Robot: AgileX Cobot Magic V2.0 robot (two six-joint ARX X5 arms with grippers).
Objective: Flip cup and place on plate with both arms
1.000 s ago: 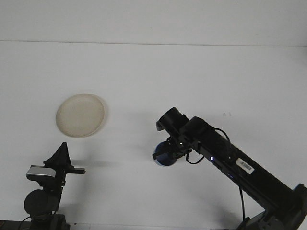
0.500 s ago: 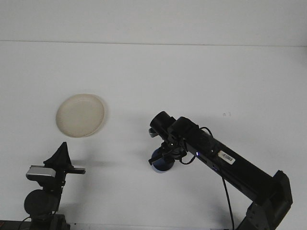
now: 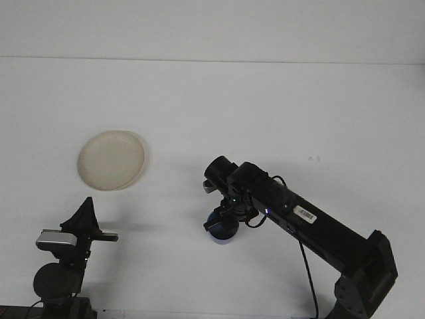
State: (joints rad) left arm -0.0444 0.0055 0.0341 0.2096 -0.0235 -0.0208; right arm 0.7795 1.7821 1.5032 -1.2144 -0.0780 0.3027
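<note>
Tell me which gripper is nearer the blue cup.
Right. The right gripper is directly on the blue cup, covering its top. The left gripper sits far to the cup's left, below the plate.

The right gripper [image 3: 222,216] covers part of the blue cup [image 3: 222,230]. The left arm's [image 3: 63,266] base is cut off at the frame's lower left edge.

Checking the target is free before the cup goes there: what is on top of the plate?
Nothing shows on the plate; its cream surface looks bare. The blue cup is over by the right gripper, well apart from it.
</note>
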